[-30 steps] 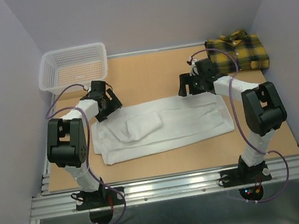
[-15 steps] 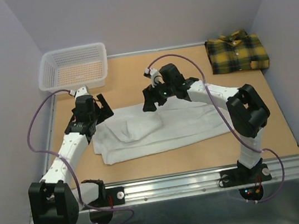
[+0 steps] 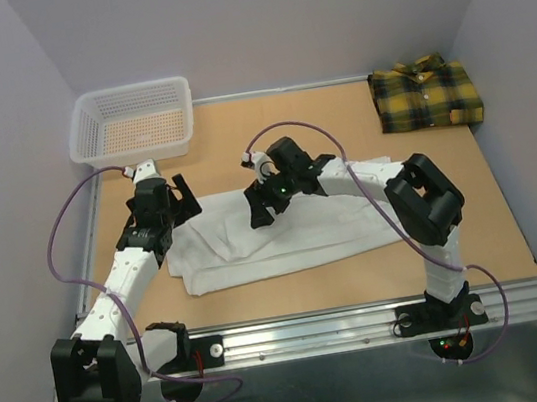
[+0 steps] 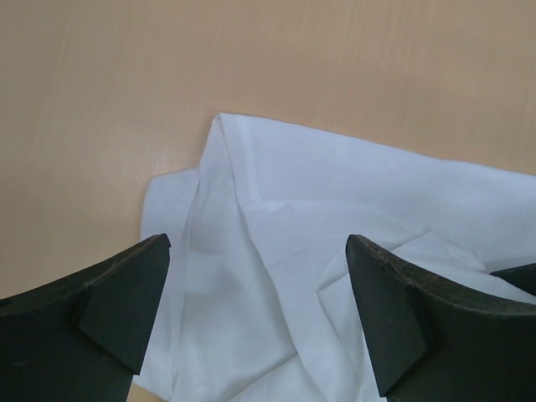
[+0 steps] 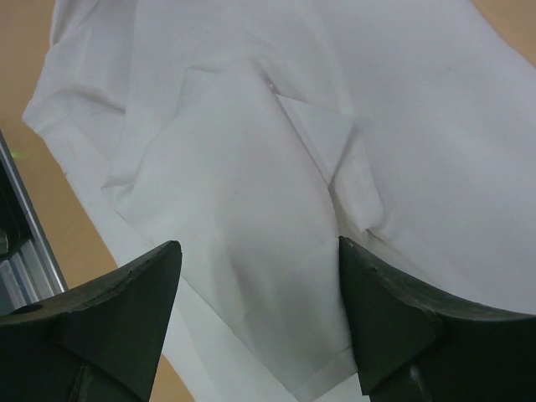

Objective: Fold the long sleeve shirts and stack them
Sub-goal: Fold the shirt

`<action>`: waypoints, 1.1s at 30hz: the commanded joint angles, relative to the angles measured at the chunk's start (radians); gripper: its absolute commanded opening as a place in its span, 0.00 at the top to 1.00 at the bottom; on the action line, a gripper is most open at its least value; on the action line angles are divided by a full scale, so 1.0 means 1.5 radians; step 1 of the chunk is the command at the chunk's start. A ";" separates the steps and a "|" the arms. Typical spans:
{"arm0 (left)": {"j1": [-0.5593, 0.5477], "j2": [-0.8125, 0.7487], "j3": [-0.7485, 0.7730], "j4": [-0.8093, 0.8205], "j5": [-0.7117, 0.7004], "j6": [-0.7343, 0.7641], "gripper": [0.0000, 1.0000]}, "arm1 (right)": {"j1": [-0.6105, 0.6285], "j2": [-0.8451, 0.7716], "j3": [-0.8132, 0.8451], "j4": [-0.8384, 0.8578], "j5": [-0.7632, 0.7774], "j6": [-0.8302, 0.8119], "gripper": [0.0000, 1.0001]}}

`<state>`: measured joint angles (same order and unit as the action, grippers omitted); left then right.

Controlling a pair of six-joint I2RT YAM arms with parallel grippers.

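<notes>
The white shirt (image 3: 303, 231) lies partly folded as a long strip across the middle of the table. It also shows in the left wrist view (image 4: 318, 251) and fills the right wrist view (image 5: 268, 184). My left gripper (image 3: 176, 203) is open and empty above the shirt's far left corner. My right gripper (image 3: 262, 208) is open and empty, low over a folded sleeve near the shirt's left half. The plaid shirt (image 3: 427, 94) lies folded at the far right corner, away from both grippers.
A white mesh basket (image 3: 132, 121) stands at the far left corner. The table's metal front rail (image 3: 309, 334) runs along the near edge. Walls close in on the left, back and right.
My right gripper has swung left from the shirt's far right edge to over its left half. My left arm has stretched out, its gripper staying by the far left corner.
</notes>
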<state>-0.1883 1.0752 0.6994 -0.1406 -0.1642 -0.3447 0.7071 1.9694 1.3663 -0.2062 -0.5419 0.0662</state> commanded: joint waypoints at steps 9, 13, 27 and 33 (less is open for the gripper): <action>0.000 -0.026 0.005 0.027 -0.007 0.006 0.02 | 0.094 -0.103 -0.058 -0.044 -0.015 0.004 0.24; 0.000 -0.031 0.004 0.031 -0.003 0.003 0.02 | 0.134 -0.137 -0.106 -0.050 -0.013 0.001 0.24; 0.000 -0.075 -0.017 0.056 -0.059 0.020 0.02 | 0.216 -0.337 -0.310 -0.097 0.071 -0.029 0.23; 0.000 -0.073 -0.016 0.050 -0.065 0.018 0.02 | 0.215 -0.359 -0.262 -0.103 0.167 -0.027 0.23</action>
<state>-0.1883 0.9852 0.6838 -0.1009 -0.2375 -0.3298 1.0283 1.4345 0.9142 -0.3660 -0.4179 0.0399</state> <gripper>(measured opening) 0.980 0.771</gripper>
